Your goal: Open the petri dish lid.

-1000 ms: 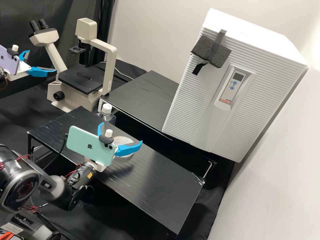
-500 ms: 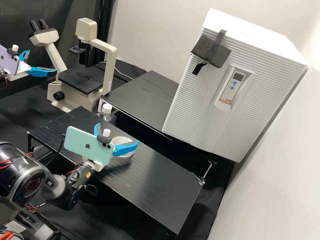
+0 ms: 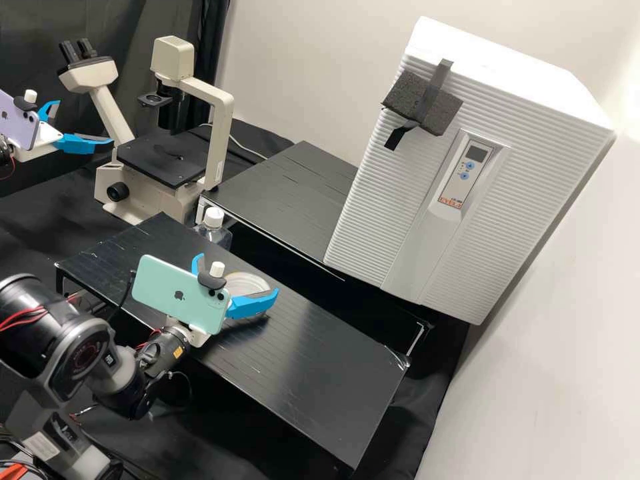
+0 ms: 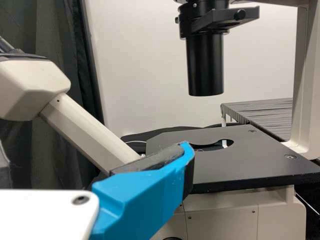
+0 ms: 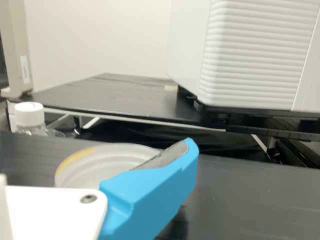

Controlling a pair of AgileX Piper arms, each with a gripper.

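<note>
Black table (image 3: 320, 373) bears the petri dish (image 3: 250, 283); beyond the dish stand a beige microscope (image 3: 220, 133) and a white cabinet (image 3: 380, 213). Right gripper (image 3: 238, 274): fingers wide apart at the dish; contact cannot be told. Left gripper (image 3: 84, 122): fingers parted, well apart from the dish. The table's far edge passes near the dish, between it and a capped bottle (image 3: 213, 235).

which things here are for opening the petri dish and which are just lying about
For the job:
petri dish
right claw, open near the dish
front black stand, under the dish

Just about, it seems:
microscope
bottle with a white cap
white cabinet
foam block taped to the cabinet
left claw, open near the microscope
</note>
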